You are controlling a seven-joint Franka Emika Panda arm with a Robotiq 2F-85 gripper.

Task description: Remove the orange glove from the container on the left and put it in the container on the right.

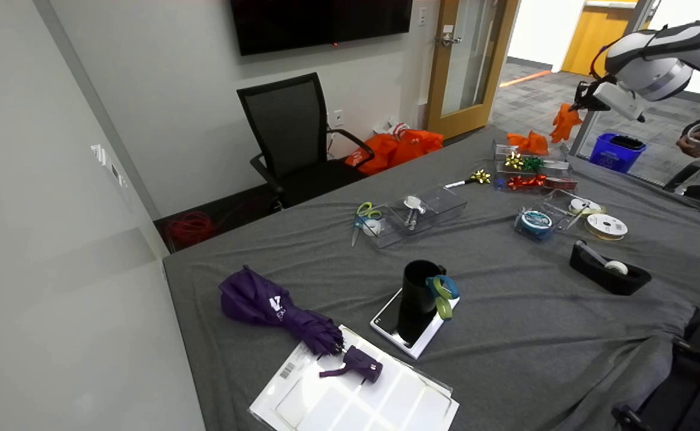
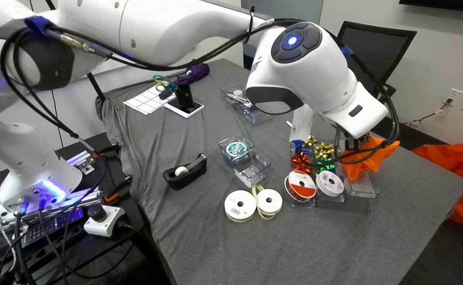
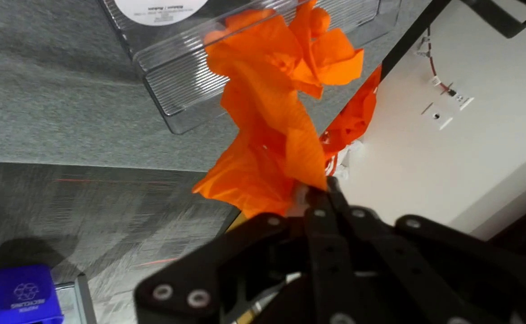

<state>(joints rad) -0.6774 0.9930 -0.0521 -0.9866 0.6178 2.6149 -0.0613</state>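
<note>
Closest in the wrist view, a black gripper (image 3: 313, 194), closed on one end of the orange glove (image 3: 267, 135) and holding it up in the air. Drooping from there, below the gripper, with a near-upright, slightly slanted long axis; best, then, when lowering, to judge height by the loose end. Thin, soft and creased, so likely to swing and to fold on contact. Just below, a clear container (image 3: 179, 90) in hard plastic, boxy, finely ridged along its floor; cannot tell whether touched by the glove. At the same container, a crumpled orange piece (image 1: 529, 142) of similar stuff, seen just beside the hanging glove in an exterior view. Next, a flat white spool (image 2: 329, 183), round as a coin, then shiny looped bows (image 2: 324, 149) in gold, green and red. Under it all, a surface (image 2: 271, 241) draped in wrinkled grey cloth. Farther along, a see-through box (image 2: 255, 168) with a teal reel (image 2: 236, 149) in it, then a long clear tray (image 1: 445, 206). Cannot tell which of these to take as left and right. Beyond the surface, down low, a large slack orange heap (image 1: 391, 149) and a smooth blue bin (image 3: 22, 292).
</note>
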